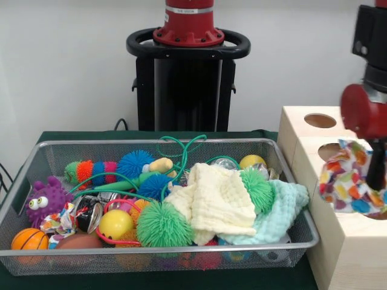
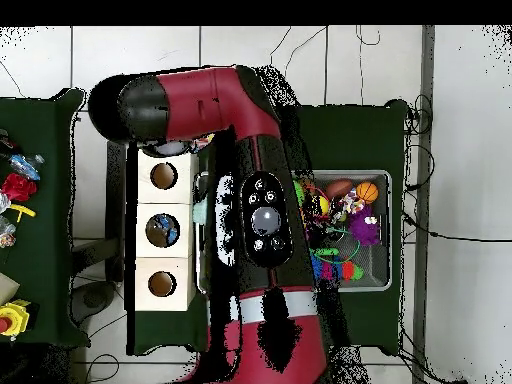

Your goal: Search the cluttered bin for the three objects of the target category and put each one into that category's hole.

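The gripper [image 1: 370,175] hangs above the pale wooden boxes [image 1: 302,130], clamped on a multicoloured patchwork cloth [image 1: 344,181] over a hole. Left of the boxes, the bin [image 1: 24,175] sits on the green table, crammed with toys and cloths.

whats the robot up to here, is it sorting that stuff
The Sawyer arm's gripper is holding a multicoloured patterned cloth over the wooden boxes, by the front hole. The wire mesh bin is full of spiky balls, cloths and toys, including a cream cloth.
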